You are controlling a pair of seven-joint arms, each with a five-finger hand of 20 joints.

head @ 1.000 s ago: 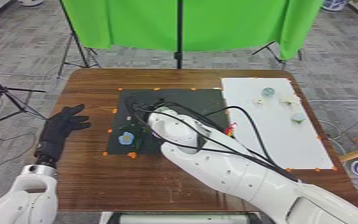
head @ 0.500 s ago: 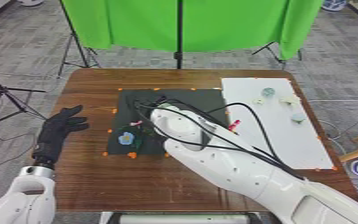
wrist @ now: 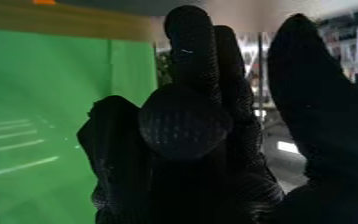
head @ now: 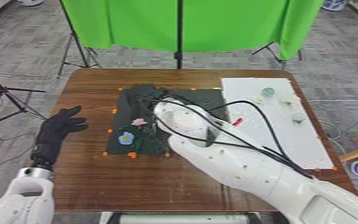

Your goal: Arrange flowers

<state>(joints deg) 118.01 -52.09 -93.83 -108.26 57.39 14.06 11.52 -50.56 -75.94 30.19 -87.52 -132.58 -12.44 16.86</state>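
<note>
The left hand [head: 57,128] is held with its fingers relaxed and the thumb spread; the right arm [head: 224,162] is stretched forward and leftward, and bent fingers are seen on the right hand [head: 149,95]

Brown wooden table [head: 140,185] is bearing dark rectangular mat [head: 209,95] and, to its right, white rectangular sheet [head: 295,147]. Sheet is running along table's right side, extending past mat at both ends. Small orange patches [head: 132,155] are dotting edges of mat and sheet.
</note>
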